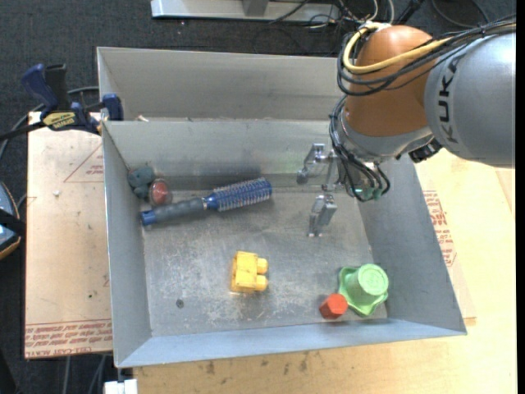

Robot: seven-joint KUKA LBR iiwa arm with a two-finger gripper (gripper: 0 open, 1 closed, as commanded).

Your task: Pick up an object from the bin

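Bin point(125, 245) contents, counted: five loose items.

- One blue hairbrush point(209, 201) lies at the centre-left of the frame, with its bristle head pointing right.
- One small dark grey-green piece point(141, 177) with a red round part sits just beside the brush handle, at the left.
- One yellow block point(248, 272) lies at lower centre, well apart from the others.
- One green cup-shaped item point(363, 288) sits at lower right.
- One small red piece point(333, 306) touches the green item's lower left side.

The gripper point(317, 189) hangs right of centre over bare bin floor. Its two fingers point(321, 213) are spread apart with nothing between them. The nearest item is the hairbrush, whose head lies near the gripper on its left, not touching.
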